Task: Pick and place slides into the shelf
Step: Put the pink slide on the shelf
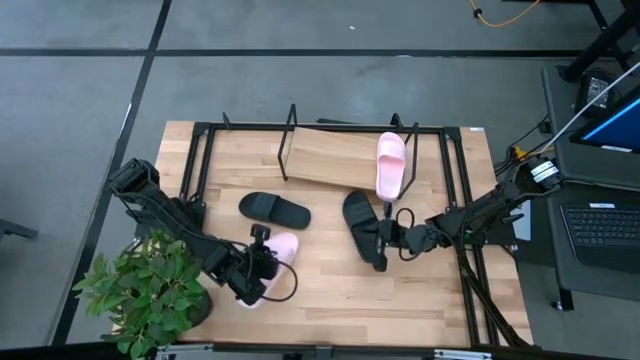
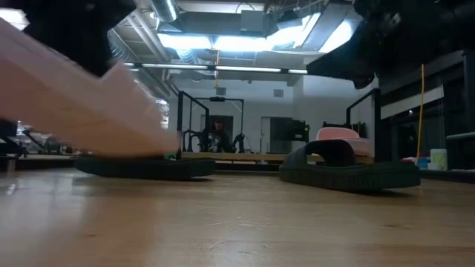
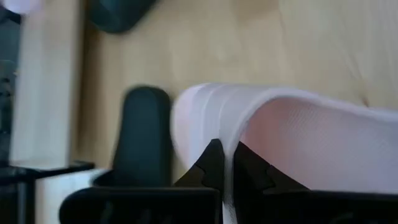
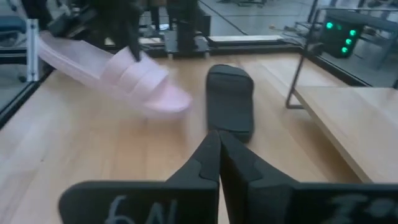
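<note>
A pale pink slide (image 1: 282,248) sits near the table's near-left, with my left gripper (image 1: 260,265) shut on it. In the right wrist view this slide (image 4: 115,73) tilts, with its far end raised and its other end low over the table. A second pink slide (image 1: 390,165) lies on the shelf (image 1: 325,158), on the right part of its board. One black slide (image 1: 273,209) lies flat at mid-table. The other black slide (image 1: 360,225) lies flat by my right gripper (image 1: 388,237), which is shut with nothing between its fingers (image 4: 211,155). That gripper does not touch the slide. My left gripper (image 3: 227,171) pinches the pink slide's wide strap at its edge (image 3: 227,134), one finger under the strap's arch and one outside it. The slide is tilted in the hold, its end by the gripper low. Whether its low end (image 4: 169,102) touches the table cannot be told.
A black metal frame (image 1: 455,190) runs around the table's far and right sides. A potted plant (image 1: 150,290) stands at the near-left corner, beside the left arm. A laptop (image 1: 605,215) sits off the table's right edge. Bare wood (image 1: 340,295) lies along the near edge.
</note>
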Robot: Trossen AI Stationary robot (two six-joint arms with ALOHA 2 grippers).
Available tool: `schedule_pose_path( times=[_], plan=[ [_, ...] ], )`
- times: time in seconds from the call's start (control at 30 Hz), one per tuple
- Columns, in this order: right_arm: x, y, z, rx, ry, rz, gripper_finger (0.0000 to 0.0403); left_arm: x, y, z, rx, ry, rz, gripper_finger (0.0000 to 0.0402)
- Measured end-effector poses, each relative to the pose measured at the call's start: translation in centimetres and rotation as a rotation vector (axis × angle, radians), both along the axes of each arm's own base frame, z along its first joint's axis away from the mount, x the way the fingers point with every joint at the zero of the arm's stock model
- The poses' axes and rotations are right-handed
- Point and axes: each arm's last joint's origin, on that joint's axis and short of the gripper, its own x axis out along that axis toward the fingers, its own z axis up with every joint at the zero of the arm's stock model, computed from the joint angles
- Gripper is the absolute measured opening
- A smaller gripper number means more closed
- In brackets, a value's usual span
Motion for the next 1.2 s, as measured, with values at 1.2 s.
schedule_pose_path(
  times=[1.2],
  plan=[
    [-5.6,4.4,2.1,-0.051,0.009,0.047,0.0005,11.0,14.0,9.4,0.019,-0.362,-0.045,0.0003]
  ],
)
